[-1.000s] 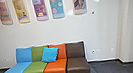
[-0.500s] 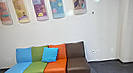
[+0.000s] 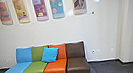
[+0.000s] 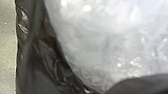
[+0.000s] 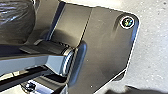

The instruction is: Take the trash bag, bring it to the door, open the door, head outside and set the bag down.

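Note:
Close up in the left wrist view is the black trash bag, creased and glossy, with pale, see-through plastic bulging beside its dark folds. Part of a shiny, dark, wrinkled bag also shows in the right wrist view, by the robot's own dark base plate and jointed bar. How either gripper is holding or touching the bag cannot be made out.
In the head view a row of blue, green, orange and brown seats stands against a white wall, with a bright blue cushion on it. Several coloured panels hang above. Dark floor runs right of the seats.

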Robot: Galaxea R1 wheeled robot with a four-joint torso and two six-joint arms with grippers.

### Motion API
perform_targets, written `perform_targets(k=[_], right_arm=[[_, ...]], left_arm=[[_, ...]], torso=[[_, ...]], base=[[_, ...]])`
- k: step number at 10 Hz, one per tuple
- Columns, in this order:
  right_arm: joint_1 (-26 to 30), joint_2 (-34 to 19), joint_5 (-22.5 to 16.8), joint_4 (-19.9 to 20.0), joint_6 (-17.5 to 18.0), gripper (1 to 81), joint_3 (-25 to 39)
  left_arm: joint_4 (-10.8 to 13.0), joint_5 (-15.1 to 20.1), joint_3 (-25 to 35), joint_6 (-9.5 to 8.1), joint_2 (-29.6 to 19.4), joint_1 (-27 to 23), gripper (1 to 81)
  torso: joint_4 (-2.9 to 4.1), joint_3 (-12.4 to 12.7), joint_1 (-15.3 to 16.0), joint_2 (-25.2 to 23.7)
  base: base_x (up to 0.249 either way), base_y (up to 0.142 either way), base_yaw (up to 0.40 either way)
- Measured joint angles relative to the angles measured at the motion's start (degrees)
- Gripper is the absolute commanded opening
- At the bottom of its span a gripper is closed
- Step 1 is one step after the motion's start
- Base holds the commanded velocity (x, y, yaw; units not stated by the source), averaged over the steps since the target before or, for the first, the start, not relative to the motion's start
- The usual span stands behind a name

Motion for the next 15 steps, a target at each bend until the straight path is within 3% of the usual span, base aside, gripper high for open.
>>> perform_targets(k=[9,15], right_arm=[[0.3,2.3,0.3,0.7,0.1,81.1,-2.1],[0.4,2.2,0.4,0.7,0.1,81.1,-2.1]], left_arm=[[0.0,0.0,0.0,0.05,0.0,0.1,1.0],[0.1,0.1,0.0,0.05,0.0,0.8,1.0]], torso=[[0.00,0.0,0.0,0.0],[0.00,0.0,0.0,0.0]], base=[[0.000,0.000,0.000],[0.000,0.000,-0.217]])
